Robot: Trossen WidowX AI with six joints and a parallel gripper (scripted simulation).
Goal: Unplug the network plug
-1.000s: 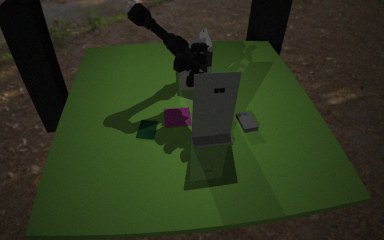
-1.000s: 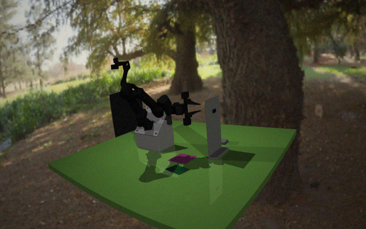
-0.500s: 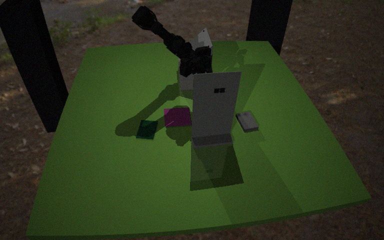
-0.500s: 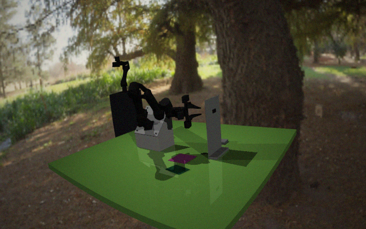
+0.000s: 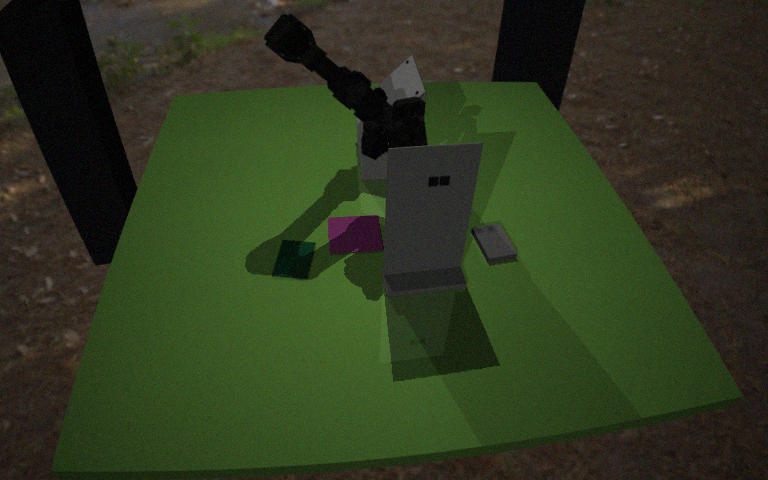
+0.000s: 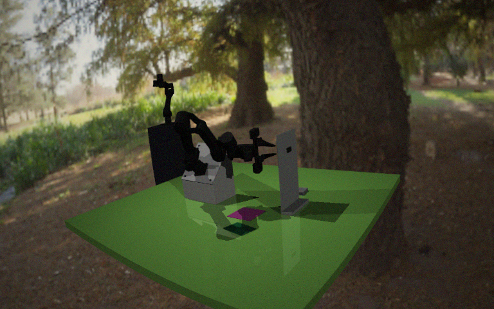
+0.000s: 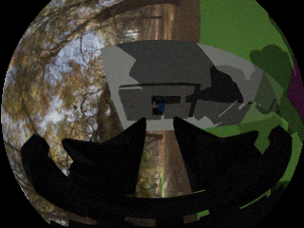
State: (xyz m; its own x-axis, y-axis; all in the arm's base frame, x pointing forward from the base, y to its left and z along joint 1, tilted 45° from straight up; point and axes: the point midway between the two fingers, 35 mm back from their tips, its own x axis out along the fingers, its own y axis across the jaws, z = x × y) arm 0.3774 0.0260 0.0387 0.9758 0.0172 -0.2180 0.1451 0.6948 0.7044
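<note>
The grey upright panel (image 5: 430, 226) (image 6: 287, 174) (image 7: 161, 57) stands on the table. In the wrist view a small blue plug (image 7: 161, 105) sits at the dark socket openings in the panel; its thin tab is too small to make out. My gripper (image 6: 273, 149) (image 7: 160, 121) is open part way with nothing between its fingers. The fingertips point at the panel, close in front of its face at socket height; whether they touch it cannot be told. The top view hides them behind the panel. Two flat patches lie on the table, one magenta (image 5: 342, 229) (image 6: 246, 214), one dark green (image 5: 291, 263) (image 6: 239, 228).
A small grey block (image 5: 495, 242) (image 6: 303, 190) lies beside the panel. The grey robot base (image 5: 372, 166) (image 6: 207, 191) stands on the opposite side from the panel's back. The panel has a grey foot (image 5: 424, 278) (image 6: 294, 206). Black posts (image 5: 62, 113) (image 5: 538, 45) stand beyond the table.
</note>
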